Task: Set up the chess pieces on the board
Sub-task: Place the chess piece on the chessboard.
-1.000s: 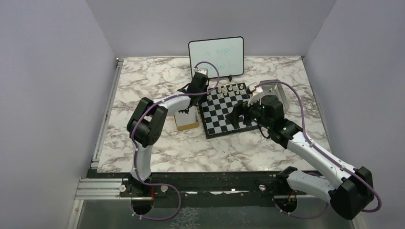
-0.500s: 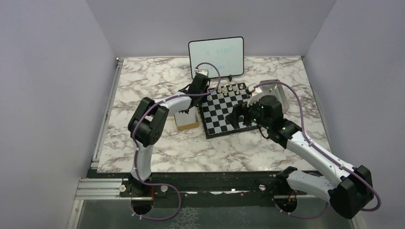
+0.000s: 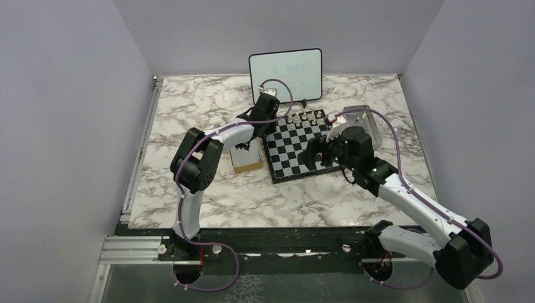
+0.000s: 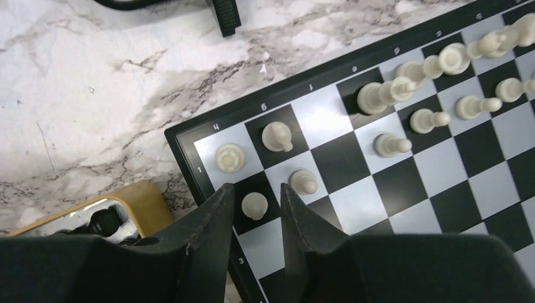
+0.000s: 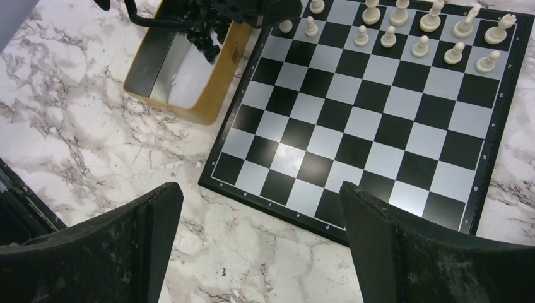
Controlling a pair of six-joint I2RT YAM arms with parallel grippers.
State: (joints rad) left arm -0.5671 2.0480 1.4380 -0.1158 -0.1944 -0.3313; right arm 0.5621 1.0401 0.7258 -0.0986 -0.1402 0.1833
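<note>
The left fingers (image 4: 214,221) stand narrowly apart with a white pawn (image 4: 254,205) upright between them. A sliver of gap shows on each side, so nothing is held. Just beyond the tips, more white pieces (image 4: 229,158) fill the board's (image 4: 187,158) corner squares. A wooden box (image 4: 142,196) sits to the fingers' left. The pawn looks placed, so the fingers should widen slightly and rise straight up, since sideways drift could clip it. The right fingers (image 5: 145,233) hang spread wide over bare squares, empty.
</note>
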